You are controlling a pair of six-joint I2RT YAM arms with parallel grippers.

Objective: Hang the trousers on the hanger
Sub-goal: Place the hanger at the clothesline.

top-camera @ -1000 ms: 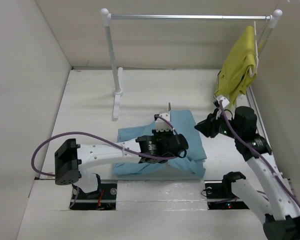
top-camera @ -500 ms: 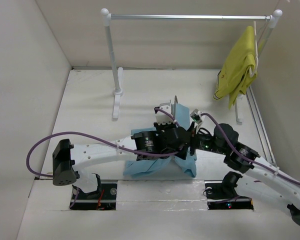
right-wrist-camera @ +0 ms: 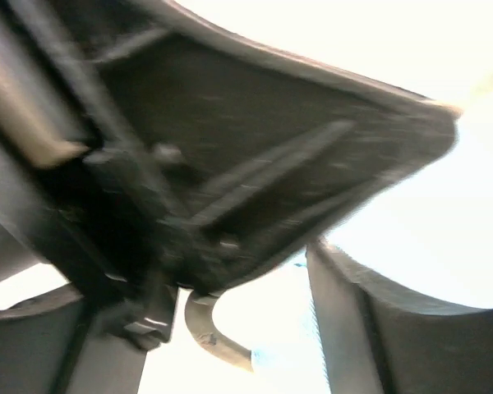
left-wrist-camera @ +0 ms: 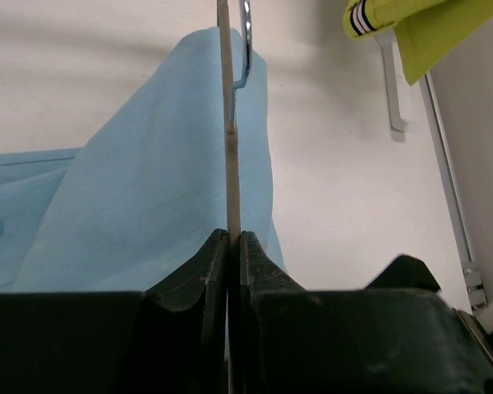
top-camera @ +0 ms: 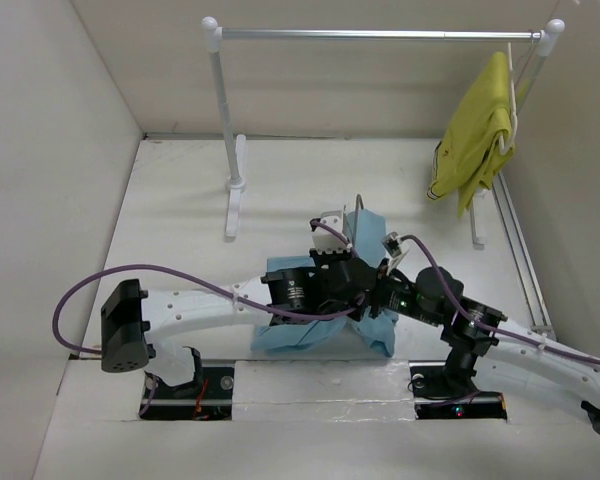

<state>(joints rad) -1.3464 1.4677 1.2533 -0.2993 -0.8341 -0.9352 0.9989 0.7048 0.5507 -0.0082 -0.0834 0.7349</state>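
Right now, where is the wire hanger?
The hanger runs up the centre of the left wrist view, pinched in the left gripper, blue trousers draped on it; from above, near the table's middle.

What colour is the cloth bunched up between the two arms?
Plain light sky blue. These are the trousers, and they show clearest in the left wrist view.

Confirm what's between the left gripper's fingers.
The hanger, edge-on, pinched in the left gripper, trousers behind it. Left wrist view shows it.
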